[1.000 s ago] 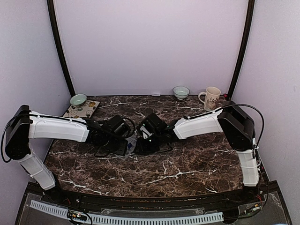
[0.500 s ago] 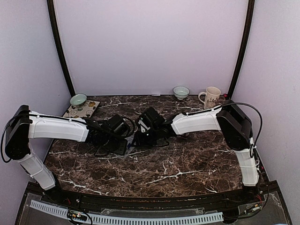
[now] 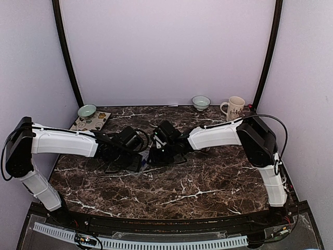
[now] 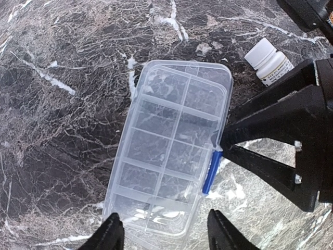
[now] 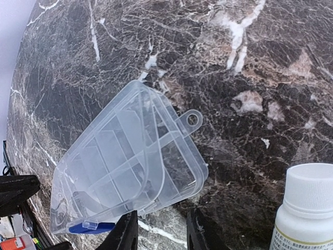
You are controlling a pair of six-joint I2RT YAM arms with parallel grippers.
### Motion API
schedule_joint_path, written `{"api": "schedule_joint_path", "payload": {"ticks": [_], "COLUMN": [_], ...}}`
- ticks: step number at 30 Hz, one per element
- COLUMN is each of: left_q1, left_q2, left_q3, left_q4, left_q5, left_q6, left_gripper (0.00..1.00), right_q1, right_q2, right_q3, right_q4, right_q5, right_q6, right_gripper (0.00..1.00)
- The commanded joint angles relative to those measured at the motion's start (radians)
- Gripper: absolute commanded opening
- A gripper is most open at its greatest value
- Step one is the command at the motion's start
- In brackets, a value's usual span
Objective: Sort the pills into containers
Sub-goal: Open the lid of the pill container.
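Observation:
The clear organizer box (image 4: 166, 151) with a blue latch (image 4: 209, 173) lies flat on the marble, and its compartments look empty. My left gripper (image 4: 167, 232) is open and straddles the box's near end, with a small gap at the right finger. My right gripper (image 5: 158, 234) is also open. Its fingertips (image 4: 229, 143) rest against the box's long edge (image 5: 156, 195) just beside the latch. A white pill bottle (image 4: 268, 61) with its cap on stands behind the right fingers, beside the box (image 5: 308, 208). No loose pills are in view.
Against the back wall stand a green bowl (image 3: 87, 110) by a patterned tile (image 3: 91, 121), a second bowl (image 3: 201, 102) and a mug (image 3: 234, 108). Both arms meet at mid-table (image 3: 147, 156), between curved black posts and lilac walls.
The right gripper has moved slightly away from me, up to the box's latch side. It now covers part of the box in the top view. The left arm has hardly moved.

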Motion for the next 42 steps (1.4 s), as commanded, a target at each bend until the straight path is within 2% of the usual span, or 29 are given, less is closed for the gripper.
{"api": "schedule_joint_path", "payload": {"ticks": [1, 7, 13, 22, 42], "left_q1": [0.004, 0.002, -0.007, -0.013, 0.007], "left_q2": [-0.049, -0.017, 0.023, 0.101, 0.063], "left_q3": [-0.018, -0.008, -0.006, 0.025, 0.021], "left_q4": [0.001, -0.005, 0.002, -0.041, -0.045], "left_q5": [0.013, 0.017, -0.006, -0.127, -0.223], "left_q6": [0.000, 0.007, 0.004, 0.017, 0.018], "left_gripper": [0.60, 0.66, 0.67, 0.66, 0.68], "right_q1": [-0.006, -0.008, -0.009, -0.010, -0.017], "right_q2": [0.037, 0.083, 0.104, 0.127, 0.140], "right_q3": [0.052, 0.117, 0.134, 0.157, 0.135], "right_q4": [-0.021, -0.061, -0.090, -0.125, -0.142], "right_q5": [0.021, 0.023, 0.032, 0.047, 0.060], "right_q6": [0.013, 0.031, 0.040, 0.036, 0.028], "right_gripper": [0.32, 0.32, 0.31, 0.31, 0.31]}}
